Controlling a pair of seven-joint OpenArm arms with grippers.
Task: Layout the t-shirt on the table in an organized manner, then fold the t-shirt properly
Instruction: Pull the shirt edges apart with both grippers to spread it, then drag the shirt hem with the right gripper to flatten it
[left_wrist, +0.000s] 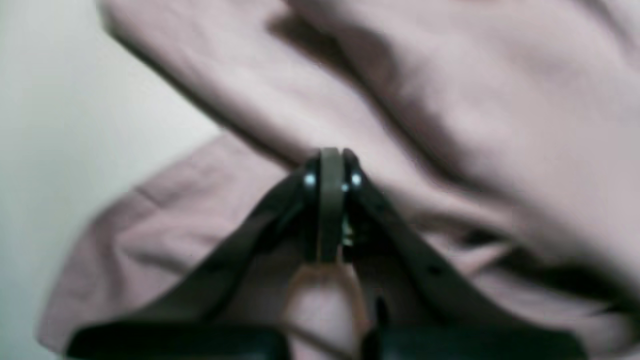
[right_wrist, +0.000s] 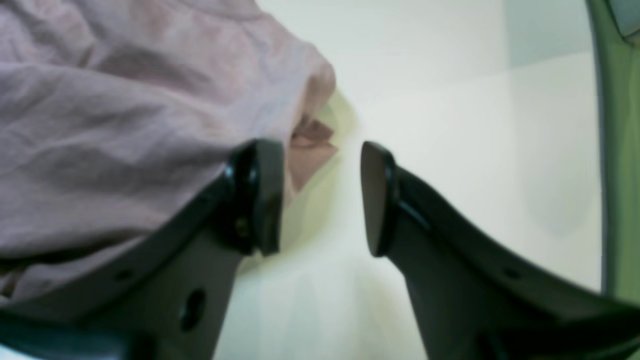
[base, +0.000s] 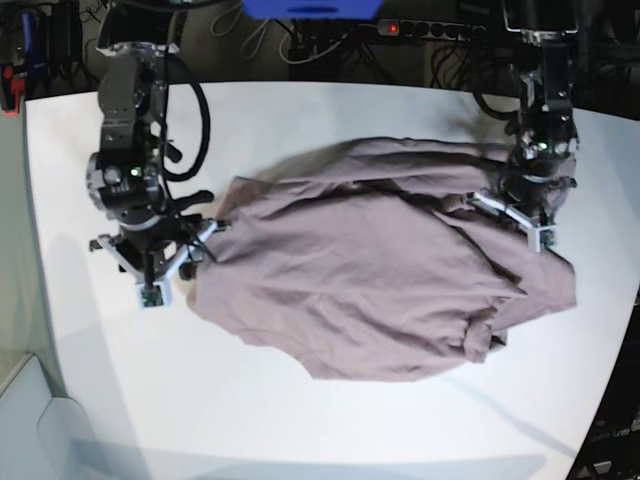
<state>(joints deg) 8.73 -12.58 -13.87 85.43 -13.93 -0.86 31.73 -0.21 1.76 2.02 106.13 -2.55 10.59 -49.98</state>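
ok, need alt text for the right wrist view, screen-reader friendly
The right hand is open over the white table, with nothing between its two dark fingers. The mauve-pink t-shirt lies crumpled beside the left-side finger, filling the upper left of the view, its edge just past the fingertip.

Both arms black w/ grey joints, black cables; right gripper (right_wrist: 320, 197) – curved black fingers, flat dark pads.

Mauve-pink t-shirt (base: 370, 275) lying rumpled, roughly spread, creased, across middle of white table (base: 300, 420)
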